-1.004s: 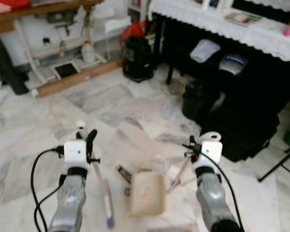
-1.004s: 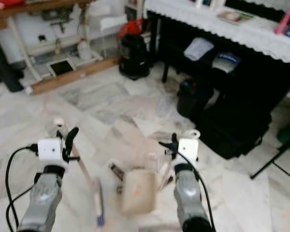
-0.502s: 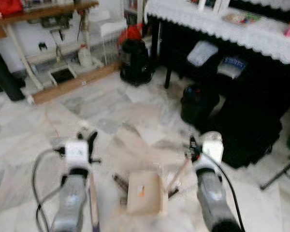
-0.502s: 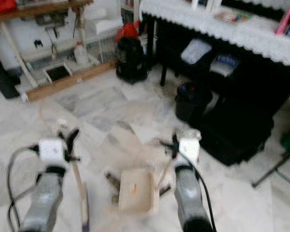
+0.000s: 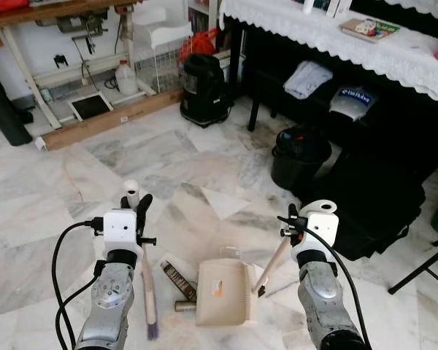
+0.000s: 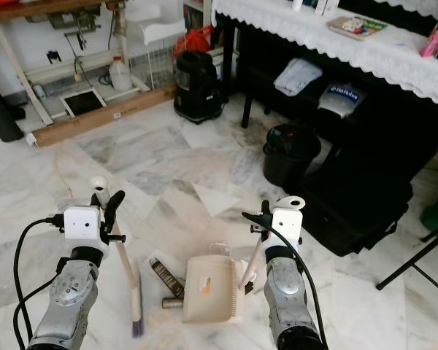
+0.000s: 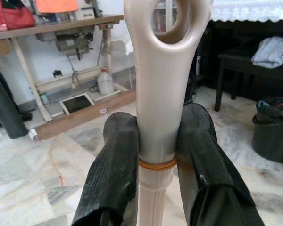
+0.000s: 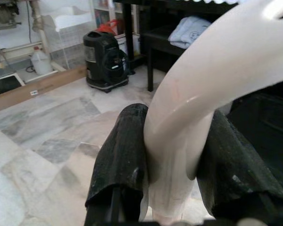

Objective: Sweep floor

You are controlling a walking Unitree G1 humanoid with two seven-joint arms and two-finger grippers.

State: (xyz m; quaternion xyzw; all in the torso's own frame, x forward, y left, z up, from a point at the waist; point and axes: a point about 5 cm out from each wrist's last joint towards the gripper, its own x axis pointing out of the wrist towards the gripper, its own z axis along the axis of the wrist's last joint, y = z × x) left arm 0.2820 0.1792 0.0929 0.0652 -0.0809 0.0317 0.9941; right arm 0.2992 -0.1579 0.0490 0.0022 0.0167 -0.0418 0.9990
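Left eye view: left gripper (image 5: 135, 206) grasps a beige broom (image 5: 147, 281), bristles purple, low on the marble floor (image 5: 73, 182). Right gripper (image 5: 290, 219) grasps the cream dustpan (image 5: 223, 292) handle.

Left wrist view: fingers (image 7: 114, 165) clenched around the looped handle.

Right wrist view: fingers (image 8: 122, 155) pinch the curved handle.

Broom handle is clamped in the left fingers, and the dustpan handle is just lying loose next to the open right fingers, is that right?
Not quite. The right gripper is shut on the dustpan handle, with a finger pressed against each side, as the right wrist view shows. The left gripper does clamp the broom handle.
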